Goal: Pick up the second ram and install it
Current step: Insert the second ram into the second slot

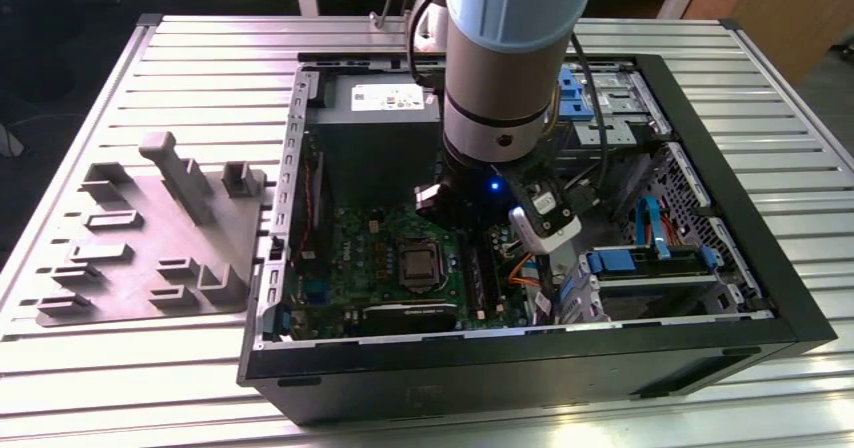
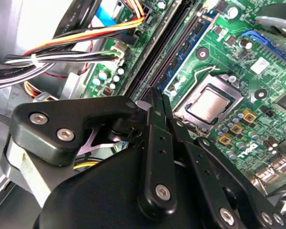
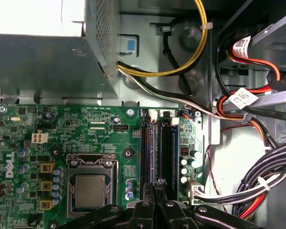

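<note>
Black two-finger tool (image 3: 156,183) pinched shut, bottom centre in first wrist view, over long black plastic memory slots (image 3: 168,148). Stick between tips: can't tell. Risk: skewed descent jams edge, strains green motherboard (image 3: 100,129).

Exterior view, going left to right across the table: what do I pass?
grey moulded fixture plate → computer case's left wall → processor → robot arm → blue drive bracket
</note>
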